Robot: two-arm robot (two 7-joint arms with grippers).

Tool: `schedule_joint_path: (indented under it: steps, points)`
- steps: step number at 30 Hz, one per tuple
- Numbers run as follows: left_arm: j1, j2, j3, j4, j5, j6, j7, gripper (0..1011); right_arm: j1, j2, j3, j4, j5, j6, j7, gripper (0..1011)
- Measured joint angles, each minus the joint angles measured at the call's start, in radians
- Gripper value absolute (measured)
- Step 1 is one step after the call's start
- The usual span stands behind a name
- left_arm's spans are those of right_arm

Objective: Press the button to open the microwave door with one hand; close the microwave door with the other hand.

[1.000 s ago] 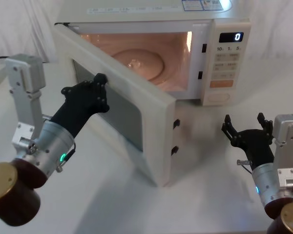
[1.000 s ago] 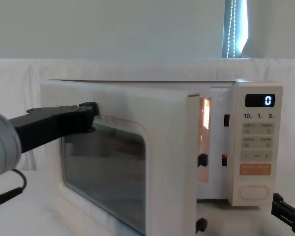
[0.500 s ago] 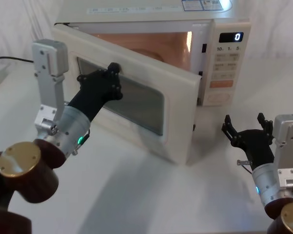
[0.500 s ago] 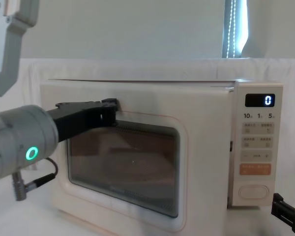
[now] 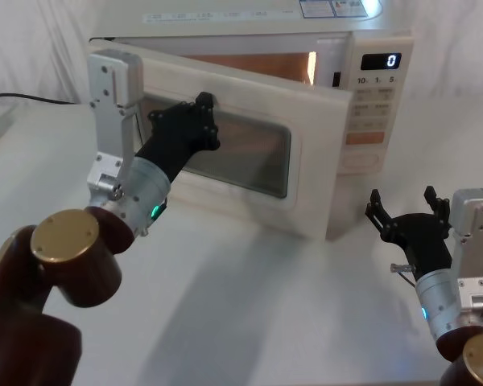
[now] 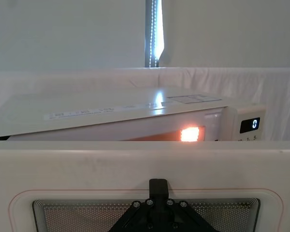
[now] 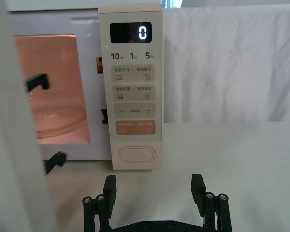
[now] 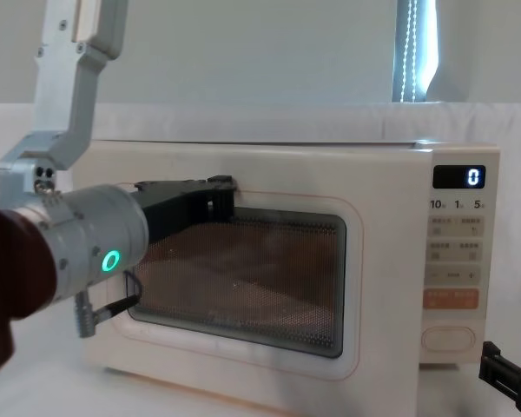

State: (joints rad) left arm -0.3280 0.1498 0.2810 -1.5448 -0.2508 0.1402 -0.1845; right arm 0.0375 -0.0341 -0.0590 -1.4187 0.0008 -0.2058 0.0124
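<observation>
Left gripper: the black claw-like left gripper [image 5: 195,121] presses on the upper frame of the wide cream microwave door with dark glass window [image 5: 306,173]; its jaws are shut.
Door: ajar, hinged at the left, free edge just short of the body, orange cavity light showing in the gap.
Button: the large plain cream pill-shaped button [image 7: 137,154] sits at the foot of the narrow cream control panel [image 5: 373,88], far right.
Right gripper: the black right gripper [image 5: 408,219] hovers over the white worktop [image 5: 249,305], near right, jaws spread wide, empty.
Risk: the tip may skid off the smooth frame, or a soft push leaves the latch uncaught.
</observation>
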Motion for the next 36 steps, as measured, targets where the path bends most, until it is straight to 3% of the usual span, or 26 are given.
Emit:
schedule_joint_path:
  steps: [15,36]
  points:
    - [-0.070,-0.047,0.023,0.086,0.022,-0.016,-0.008,0,0.000,0.000,0.000,0.000,0.000,0.000,0.000,1002]
    - [-0.142,-0.078,0.028,0.165,0.052,-0.022,-0.002,0,0.000,0.000,0.000,0.000,0.000,0.000,0.000,1002]
